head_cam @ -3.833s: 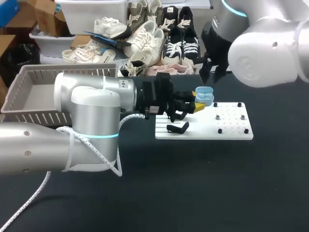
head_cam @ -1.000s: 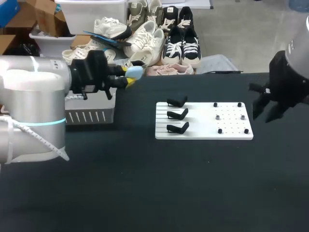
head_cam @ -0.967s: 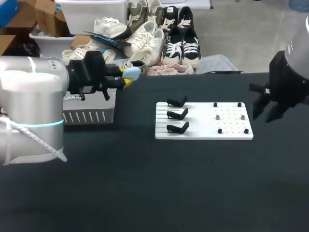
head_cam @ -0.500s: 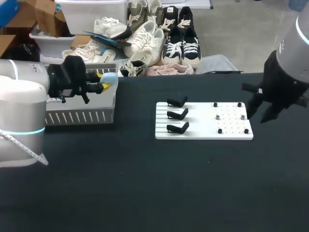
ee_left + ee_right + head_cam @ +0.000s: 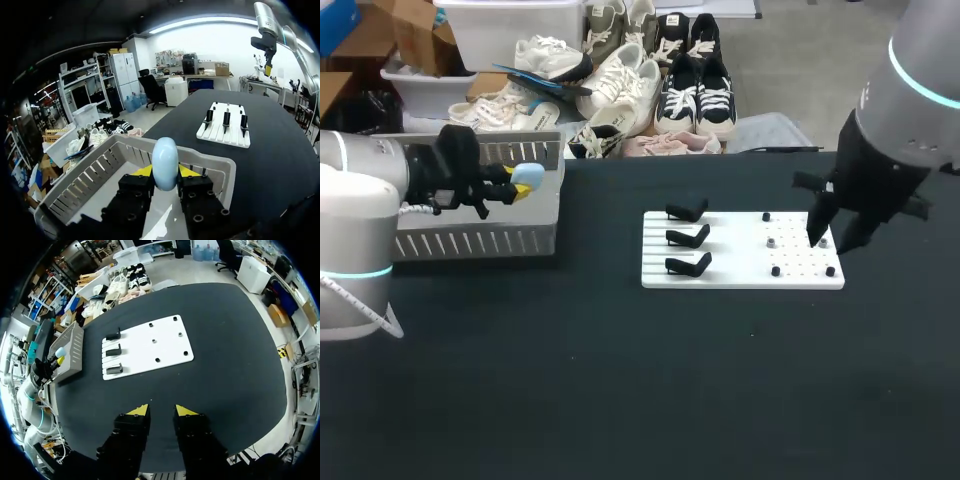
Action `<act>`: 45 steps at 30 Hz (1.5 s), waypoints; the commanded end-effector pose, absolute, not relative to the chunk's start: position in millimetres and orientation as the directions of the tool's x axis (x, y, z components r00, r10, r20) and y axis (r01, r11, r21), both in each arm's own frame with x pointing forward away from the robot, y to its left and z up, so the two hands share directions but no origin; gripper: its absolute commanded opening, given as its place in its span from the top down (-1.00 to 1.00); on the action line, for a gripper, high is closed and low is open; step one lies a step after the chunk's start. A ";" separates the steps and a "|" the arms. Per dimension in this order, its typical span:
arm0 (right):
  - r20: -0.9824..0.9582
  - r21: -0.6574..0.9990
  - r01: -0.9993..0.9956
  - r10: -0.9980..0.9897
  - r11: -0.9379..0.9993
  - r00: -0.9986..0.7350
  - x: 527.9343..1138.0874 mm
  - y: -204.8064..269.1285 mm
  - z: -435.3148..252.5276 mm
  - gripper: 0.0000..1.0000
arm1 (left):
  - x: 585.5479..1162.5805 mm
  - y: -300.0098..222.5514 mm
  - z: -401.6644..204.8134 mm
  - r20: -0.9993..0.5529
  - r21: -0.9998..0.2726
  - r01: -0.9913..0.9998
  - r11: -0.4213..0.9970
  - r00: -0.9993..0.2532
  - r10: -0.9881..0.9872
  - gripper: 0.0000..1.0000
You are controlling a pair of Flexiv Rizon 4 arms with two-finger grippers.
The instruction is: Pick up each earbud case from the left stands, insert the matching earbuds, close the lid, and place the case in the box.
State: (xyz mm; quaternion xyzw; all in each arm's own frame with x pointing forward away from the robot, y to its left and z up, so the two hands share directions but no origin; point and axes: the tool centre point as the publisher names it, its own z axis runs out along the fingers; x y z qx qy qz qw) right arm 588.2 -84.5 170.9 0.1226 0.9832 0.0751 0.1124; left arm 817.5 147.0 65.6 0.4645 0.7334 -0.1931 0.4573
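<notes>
Lowering the case (image 5: 530, 175) well inside the box (image 5: 470, 241) before release seems wise; left gripper (image 5: 523, 186) clamps it above the box's rim. Right gripper (image 5: 832, 237), well apart from the box, hangs parted, empty.

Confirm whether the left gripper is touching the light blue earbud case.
Touching. In the left wrist view the earbud case sits pinched between the yellow tips of the left gripper, one against each side.

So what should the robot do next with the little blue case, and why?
Probably lower the left end effector a little and open it. It is shut on the blue earbud case, whose lid looks closed, right above the grey basket, so a short drop should land it inside.
</notes>
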 end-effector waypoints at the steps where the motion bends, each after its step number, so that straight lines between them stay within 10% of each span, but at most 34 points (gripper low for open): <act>1: -0.192 0.165 0.223 0.253 0.961 -0.948 593.1 -78.0 168.9 0.44 | 820.6 152.5 61.4 -0.846 0.103 0.880 0.464 -0.168 0.506 1.00; 14: -0.189 0.164 0.223 0.253 0.961 -0.949 589.3 -78.8 168.0 0.46 | 821.5 167.0 46.2 -0.826 -0.027 0.884 0.468 -0.283 0.487 0.80; 20: -0.193 0.167 0.226 0.257 0.960 -0.947 586.4 -80.5 169.3 0.46 | 823.6 166.7 48.9 -0.829 -0.017 0.888 0.460 -0.270 0.490 -1.00; 45: -0.296 0.325 0.205 0.305 0.923 -0.905 599.0 -111.3 194.2 0.40 | 782.8 97.9 104.9 -0.907 0.057 0.937 0.343 -0.096 0.411 -1.00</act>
